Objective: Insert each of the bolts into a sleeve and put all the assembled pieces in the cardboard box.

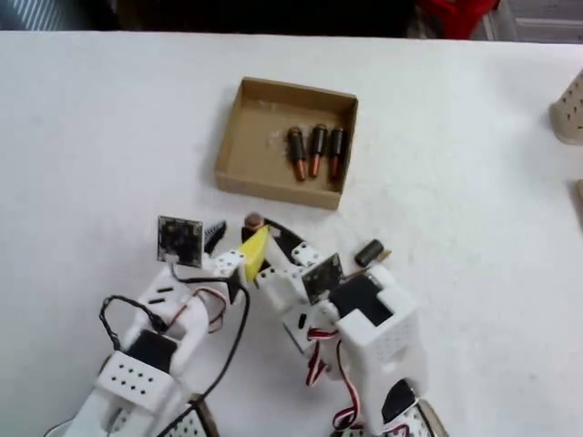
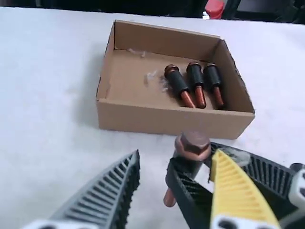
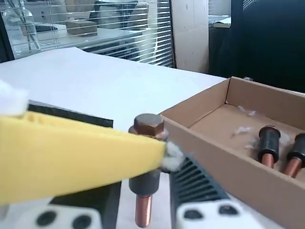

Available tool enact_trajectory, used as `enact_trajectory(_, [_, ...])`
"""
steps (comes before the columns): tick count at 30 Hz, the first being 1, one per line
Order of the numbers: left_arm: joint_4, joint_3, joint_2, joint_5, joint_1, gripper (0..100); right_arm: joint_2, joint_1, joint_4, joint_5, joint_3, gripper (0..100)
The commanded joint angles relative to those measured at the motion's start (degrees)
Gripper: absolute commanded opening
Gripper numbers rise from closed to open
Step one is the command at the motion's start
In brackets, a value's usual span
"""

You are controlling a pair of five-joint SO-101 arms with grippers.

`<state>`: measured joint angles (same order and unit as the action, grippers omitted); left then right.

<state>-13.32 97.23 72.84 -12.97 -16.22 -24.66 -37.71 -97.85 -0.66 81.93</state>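
Grips a sleeved bolt (image 3: pixel 148 125) upright in the right gripper (image 3: pixel 159 164), near the cardboard box (image 1: pixel 273 189) but outside it. Holds the left gripper (image 1: pixel 230 233) wide, with the bolt and a finger of the right gripper between its fingers. Finds three more sleeved bolts (image 1: pixel 316 150) side by side inside the box, plus one loose sleeve (image 1: pixel 368 252) on the surface (image 1: pixel 474 164).

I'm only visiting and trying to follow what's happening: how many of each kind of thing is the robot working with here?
Bolt-and-sleeve pieces lying in the box: 3
Bolt-and-sleeve piece held in the right gripper: 1
Loose dark sleeve on the table, as far as it can be made out: 1
Cardboard box: 1
Total: 6
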Motion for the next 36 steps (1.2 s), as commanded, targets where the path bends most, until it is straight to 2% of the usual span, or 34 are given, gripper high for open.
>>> enact_trajectory(1, [0.09, 0.0, 0.92, -0.7, 0.4, 23, 3.21, 0.84, -0.4, -0.62, -0.18, 1.6])
enact_trajectory(10, [0.09, -0.79, 2.24, -1.32, -0.04, 22, 3.21, 0.84, -0.4, -0.62, -0.18, 1.6])
enact_trajectory(18, [-0.44, 0.09, 17.8, -7.65, -0.04, 21, 3.21, 0.84, -0.4, -0.62, -0.26, 1.6])
enact_trajectory(25, [-9.32, -0.18, 32.4, -8.53, -2.33, 21, 3.21, 0.84, -0.4, -0.62, -0.35, 1.6])
enact_trajectory(28, [-10.11, -1.05, 32.22, -8.53, -3.21, 21, 3.21, 0.84, -0.4, -0.62, -0.44, 1.6])
enact_trajectory(31, [-10.11, -1.23, 31.87, -8.53, -1.63, 15, 3.21, 0.92, -0.4, -0.62, -0.44, 1.6])
enact_trajectory(34, [-9.93, -1.32, 31.87, -8.35, 1.36, 1, 3.21, 1.01, -0.4, -0.62, -0.44, 1.6])
enact_trajectory(36, [-10.11, -1.32, 31.87, -8.35, 3.47, 4, 3.21, 1.01, -0.4, -0.62, -0.44, 1.6])
